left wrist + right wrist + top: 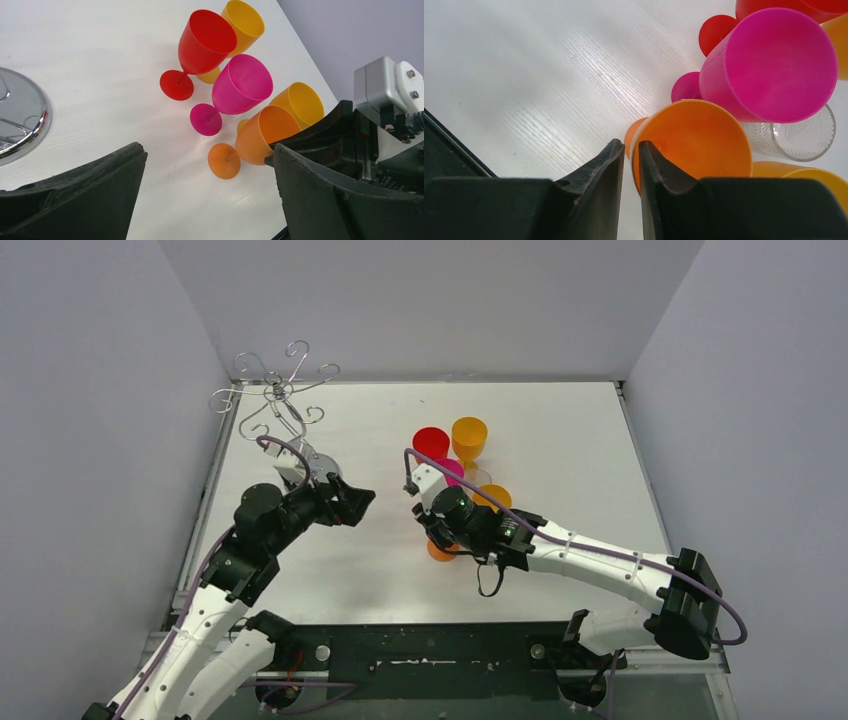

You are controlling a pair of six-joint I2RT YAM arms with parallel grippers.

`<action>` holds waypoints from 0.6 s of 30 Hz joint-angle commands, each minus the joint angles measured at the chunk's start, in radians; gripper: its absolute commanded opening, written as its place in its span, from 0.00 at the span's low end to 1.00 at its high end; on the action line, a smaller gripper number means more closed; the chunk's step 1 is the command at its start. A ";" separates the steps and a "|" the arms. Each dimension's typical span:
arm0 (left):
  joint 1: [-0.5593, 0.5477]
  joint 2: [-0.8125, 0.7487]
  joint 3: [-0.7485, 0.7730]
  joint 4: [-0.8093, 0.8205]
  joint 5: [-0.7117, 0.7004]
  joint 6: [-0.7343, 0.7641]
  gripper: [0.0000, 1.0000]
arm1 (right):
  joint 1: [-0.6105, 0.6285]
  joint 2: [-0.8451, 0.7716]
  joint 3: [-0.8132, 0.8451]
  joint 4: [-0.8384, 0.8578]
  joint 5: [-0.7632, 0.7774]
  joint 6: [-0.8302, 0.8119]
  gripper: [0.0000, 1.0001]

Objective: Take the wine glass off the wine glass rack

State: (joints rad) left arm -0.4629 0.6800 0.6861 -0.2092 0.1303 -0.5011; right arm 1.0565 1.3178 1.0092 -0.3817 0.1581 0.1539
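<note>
White tabletop (pixel 524 75), fine wood grain, a soft sheen on it. The orange wine glass (pixel 694 140) looks like smooth opaque plastic, satin rather than glossy. Just behind the orange wine glass, the pink wine glass (pixel 774 65) has the same finish. Next to the orange wine glass, a clear ribbed tumbler (pixel 799 137). Right gripper (pixel 630 150): matt black, rough-edged. Wine glass rack (pixel 278 392): silver wire, base (pixel 20 115) mirror-bright metal.
</note>
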 commanded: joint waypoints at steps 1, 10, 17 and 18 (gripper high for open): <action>0.003 0.009 0.075 -0.042 -0.017 0.034 0.97 | -0.012 -0.007 0.043 0.015 0.031 0.009 0.21; 0.003 0.048 0.137 -0.078 0.006 0.041 0.97 | -0.015 -0.059 0.150 -0.034 -0.001 0.042 0.48; 0.002 0.086 0.199 -0.141 -0.026 0.070 0.97 | -0.064 -0.186 0.142 0.005 0.224 0.091 0.83; 0.001 0.089 0.210 -0.152 -0.047 0.073 0.97 | -0.105 -0.197 0.142 -0.007 0.238 0.110 0.85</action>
State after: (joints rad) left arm -0.4629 0.7597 0.8173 -0.3214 0.1249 -0.4656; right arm 1.0325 1.1999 1.1164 -0.4255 0.2291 0.2127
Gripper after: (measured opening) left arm 0.974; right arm 0.811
